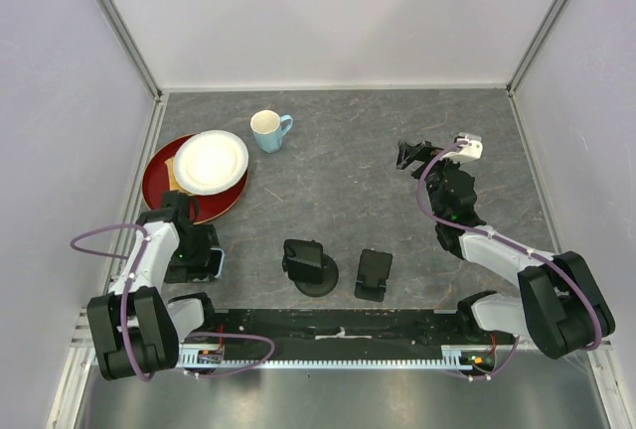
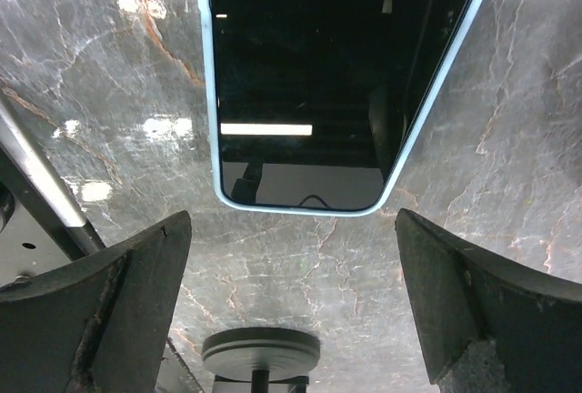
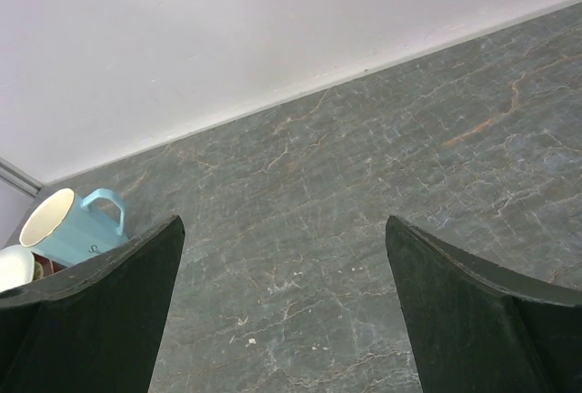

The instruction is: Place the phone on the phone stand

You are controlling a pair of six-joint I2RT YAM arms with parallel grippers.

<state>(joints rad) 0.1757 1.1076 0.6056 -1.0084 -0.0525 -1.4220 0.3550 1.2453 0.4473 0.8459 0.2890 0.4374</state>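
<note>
Left jaws: we see them spread wide with nothing held; both fingers (image 2: 109,302) stand clear of the phone (image 2: 300,75).
Left gripper (image 2: 291,222): it hangs low over the marble table (image 2: 509,120), just short of the phone's near end.
Phone: it lies flat on the table at the near left, dark screen up, with a pale blue rim.
Right jaws: we see them spread wide as well, with nothing between them.
Right gripper (image 3: 282,225): it is over bare table at the far right, well apart from the phone.
Stands: a round-based phone stand (image 1: 310,268) and a second black stand (image 1: 374,275) sit side by side near the middle, right of the phone.
Further out: a light blue mug (image 3: 68,225) stands beside a white plate (image 1: 211,161) on a red tray (image 1: 154,186).
</note>
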